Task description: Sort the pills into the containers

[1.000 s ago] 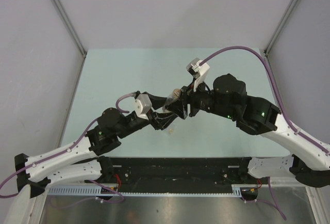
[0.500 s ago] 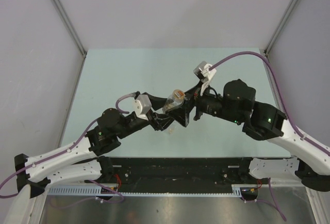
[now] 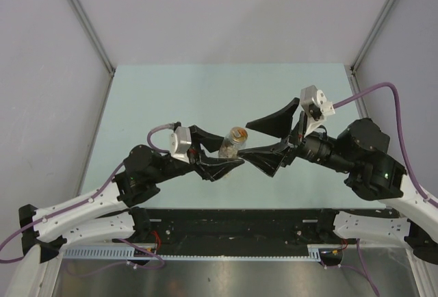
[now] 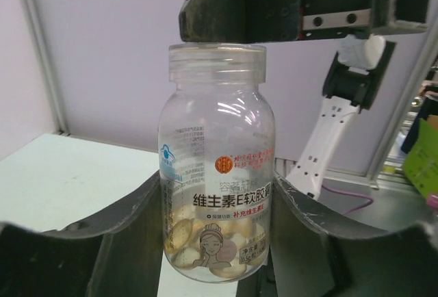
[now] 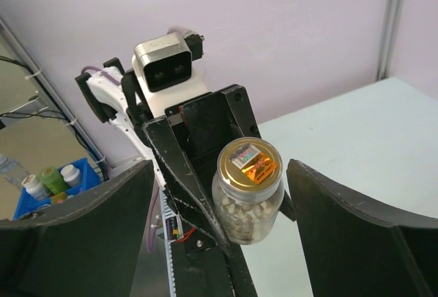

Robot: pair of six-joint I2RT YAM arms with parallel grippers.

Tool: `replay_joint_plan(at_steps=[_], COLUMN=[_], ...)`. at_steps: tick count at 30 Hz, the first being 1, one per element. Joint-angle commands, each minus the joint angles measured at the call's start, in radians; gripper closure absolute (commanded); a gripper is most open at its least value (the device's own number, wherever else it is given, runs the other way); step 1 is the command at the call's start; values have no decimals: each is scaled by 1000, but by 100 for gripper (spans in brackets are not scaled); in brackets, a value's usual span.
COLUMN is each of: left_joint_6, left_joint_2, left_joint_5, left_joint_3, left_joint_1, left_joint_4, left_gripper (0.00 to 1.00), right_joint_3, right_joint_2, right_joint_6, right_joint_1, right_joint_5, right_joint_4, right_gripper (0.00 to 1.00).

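My left gripper (image 3: 229,152) is shut on a container, a clear round jar (image 3: 235,141), and holds it upright above the pale green table (image 3: 171,92). In the left wrist view the jar (image 4: 217,139) stands between both fingers, with yellowish pills (image 4: 205,256) heaped at its bottom. The right wrist view shows a gold foil seal (image 5: 250,162) over the jar's mouth and pills (image 5: 245,220) under it. My right gripper (image 3: 248,139) is open, its fingers spread wide on either side of the jar (image 5: 248,194) without touching it.
A blue bin (image 5: 41,186) of small bottles sits off the table at the left of the right wrist view. A black rail with a cable tray (image 3: 226,232) runs along the near edge. Grey walls and metal posts (image 3: 82,20) enclose the table.
My right gripper has opened wide and drawn back to the right, away from the jar's top. The jar stays in my left gripper, shifted slightly toward the near edge.
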Motion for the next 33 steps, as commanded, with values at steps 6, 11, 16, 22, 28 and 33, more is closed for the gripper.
replay_joint_plan(at_steps=[6,11,16,22,28,33], left_joint_6=[-51,-52,-54,-56,-59,-60], left_joint_2=[-5,-5,-1,4,4,4], left_joint_5=[210,242,245,244,242,239], left_joint_3=[23,25,23,22,22,17], left_joint_1=[-13,-18,-21,-21,-19,-21], left_joint_4=[125,133,136,140,145,145], left_gripper=[100,100,100,100,100,100], right_joint_3=[-13,-25,-30,-32,-33,-33], right_joint_2=[-1,-6,-4,0,5,6], right_joint_6=[-83,-95,-89,-89,-95,-101], right_joint_1=[4,5,8,16,36,50], right_joint_5=[-139,-199,-216,-216,-216,-204], right_joint_4=[86,110,126,120,126,127], right_gripper=[27,38,51,50,49,75])
